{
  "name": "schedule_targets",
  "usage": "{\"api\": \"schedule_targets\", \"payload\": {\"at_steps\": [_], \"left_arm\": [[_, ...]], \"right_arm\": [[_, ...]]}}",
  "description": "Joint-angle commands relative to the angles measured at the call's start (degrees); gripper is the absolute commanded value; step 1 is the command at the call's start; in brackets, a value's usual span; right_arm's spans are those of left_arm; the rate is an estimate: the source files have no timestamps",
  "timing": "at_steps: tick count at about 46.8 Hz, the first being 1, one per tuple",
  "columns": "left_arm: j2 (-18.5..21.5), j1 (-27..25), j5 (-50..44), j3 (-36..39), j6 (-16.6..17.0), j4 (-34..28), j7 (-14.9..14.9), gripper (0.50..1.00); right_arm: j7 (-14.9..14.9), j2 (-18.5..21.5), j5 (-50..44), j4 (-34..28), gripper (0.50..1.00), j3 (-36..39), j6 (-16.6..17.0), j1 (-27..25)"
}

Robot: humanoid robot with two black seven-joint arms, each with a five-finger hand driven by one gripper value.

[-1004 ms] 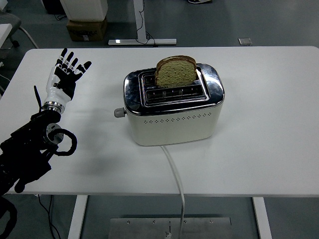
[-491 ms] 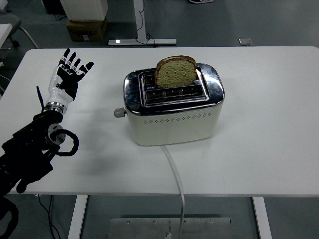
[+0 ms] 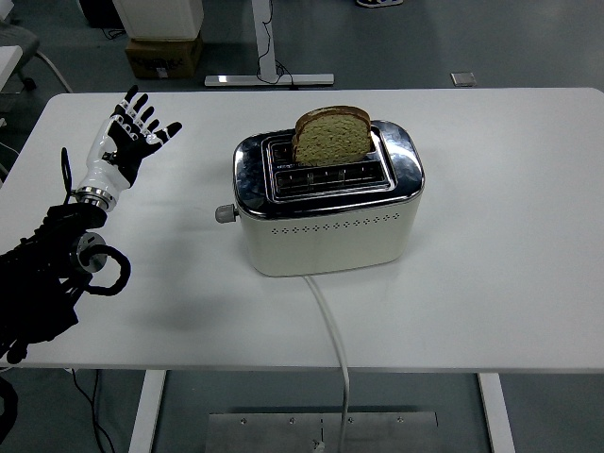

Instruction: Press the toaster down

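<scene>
A cream and chrome toaster (image 3: 327, 200) stands in the middle of the white table (image 3: 510, 236). A slice of brown bread (image 3: 331, 135) sticks up out of its far slot; the near slot holds nothing. The grey lever knob (image 3: 224, 214) juts from the toaster's left end, in its raised position. My left hand (image 3: 130, 134) hovers over the table's left part, well to the left of the toaster, fingers spread and holding nothing. The right arm does not show.
The toaster's white cord (image 3: 330, 330) runs from its front over the table's near edge. On the floor behind the table are a cardboard box (image 3: 164, 55) and a desk leg base (image 3: 269, 79).
My left hand has drifted slightly right and farther back, while the forearm pulled toward the left edge. Toaster, bread and lever are unchanged.
</scene>
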Motion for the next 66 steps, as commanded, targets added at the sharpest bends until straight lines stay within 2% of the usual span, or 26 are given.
{"api": "schedule_targets", "payload": {"at_steps": [1, 7, 9, 12, 29, 54, 62, 66], "left_arm": [[0.8, -0.3, 1.4, 0.1, -0.4, -0.2, 0.2, 1.0], [5.9, -2.6, 1.5, 0.2, -3.6, -0.9, 5.7, 1.0], [7.0, -3.8, 1.5, 0.2, -4.5, -1.0, 6.2, 1.0], [7.5, -4.9, 1.5, 0.2, -5.4, -1.0, 6.2, 1.0], [7.9, -4.0, 2.5, 4.8, -5.5, -0.9, 6.1, 1.0], [8.1, -2.8, 21.7, 4.8, -5.4, -1.0, 5.7, 1.0], [9.9, -2.9, 26.3, 4.8, -5.3, -1.0, 1.5, 1.0], [10.6, -2.9, 28.3, 4.8, -5.4, -1.3, 0.7, 1.0]], "right_arm": [[0.0, 0.0, 0.0, 0.0, 1.0, 0.0, 0.0, 0.0], [0.0, 0.0, 0.0, 0.0, 1.0, 0.0, 0.0, 0.0], [0.0, 0.0, 0.0, 0.0, 1.0, 0.0, 0.0, 0.0], [0.0, 0.0, 0.0, 0.0, 1.0, 0.0, 0.0, 0.0], [0.0, 0.0, 0.0, 0.0, 1.0, -0.1, 0.0, 0.0], [0.0, 0.0, 0.0, 0.0, 1.0, 0.0, 0.0, 0.0], [0.0, 0.0, 0.0, 0.0, 1.0, 0.0, 0.0, 0.0], [0.0, 0.0, -0.1, 0.0, 1.0, 0.0, 0.0, 0.0]]}}
